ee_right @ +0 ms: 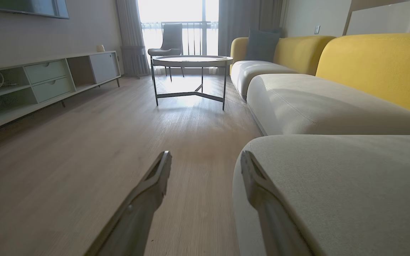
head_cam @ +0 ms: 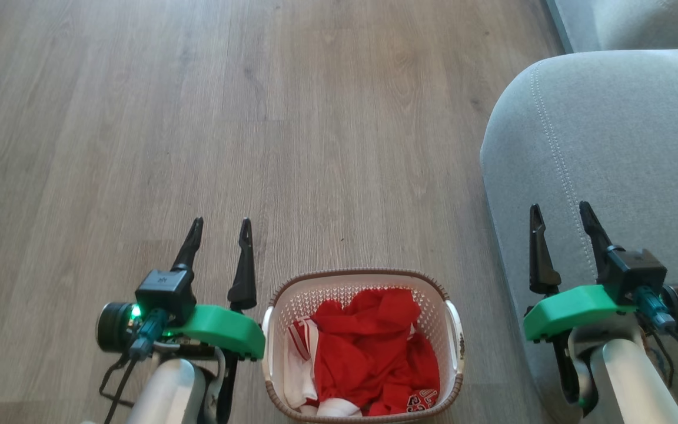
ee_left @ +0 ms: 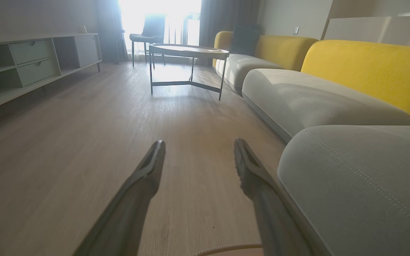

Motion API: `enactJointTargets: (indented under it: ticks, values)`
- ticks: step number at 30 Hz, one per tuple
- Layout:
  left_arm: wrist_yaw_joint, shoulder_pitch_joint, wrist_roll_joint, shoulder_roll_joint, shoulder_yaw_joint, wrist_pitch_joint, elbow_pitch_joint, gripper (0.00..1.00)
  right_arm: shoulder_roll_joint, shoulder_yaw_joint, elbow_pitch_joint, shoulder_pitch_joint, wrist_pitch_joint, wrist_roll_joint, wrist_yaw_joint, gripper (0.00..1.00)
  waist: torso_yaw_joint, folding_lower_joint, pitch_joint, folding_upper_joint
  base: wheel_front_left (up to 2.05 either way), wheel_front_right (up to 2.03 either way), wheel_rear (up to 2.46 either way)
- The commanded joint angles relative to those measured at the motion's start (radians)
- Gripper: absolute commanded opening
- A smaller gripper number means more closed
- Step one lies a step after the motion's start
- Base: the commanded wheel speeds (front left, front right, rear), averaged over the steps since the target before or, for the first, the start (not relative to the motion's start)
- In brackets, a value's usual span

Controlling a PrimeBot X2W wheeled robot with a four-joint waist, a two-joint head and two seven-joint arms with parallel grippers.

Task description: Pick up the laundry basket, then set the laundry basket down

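Down on the floor (head_cam: 315,118) between my grippers sits the laundry basket (head_cam: 339,287), holding red and white clothes (head_cam: 374,341); my left gripper (head_cam: 222,222) and right gripper (head_cam: 558,206) both gape, empty.

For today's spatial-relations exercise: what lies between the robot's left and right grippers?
In the head view, the laundry basket, holding red and white clothes, sits on the floor between the left gripper and right gripper.

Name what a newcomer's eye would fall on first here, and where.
Red clothes heaped in the laundry basket on the floor, low in the head view, flanked by the open left gripper and right gripper. Then the yellow sofa backs, right in both wrist views, and the glaring window beyond the round table.
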Motion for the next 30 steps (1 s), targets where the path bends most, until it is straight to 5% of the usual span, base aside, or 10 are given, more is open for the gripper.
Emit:
enactJointTargets:
  ticks: [1,30]
  values:
    - [-0.003,-0.035,-0.001,-0.001,0.031,-0.005,-0.029,1.0,0.005,0.02,-0.024,-0.034,-0.012,0.001,0.007,1.0,0.001,0.0,0.0,0.0,0.0,0.0,0.0]
    - [-0.021,-0.035,-0.025,-0.001,0.022,-0.005,0.012,1.0,0.005,0.034,-0.024,-0.037,-0.012,-0.016,0.007,1.0,-0.001,0.0,0.002,0.0,0.0,0.0,0.0]
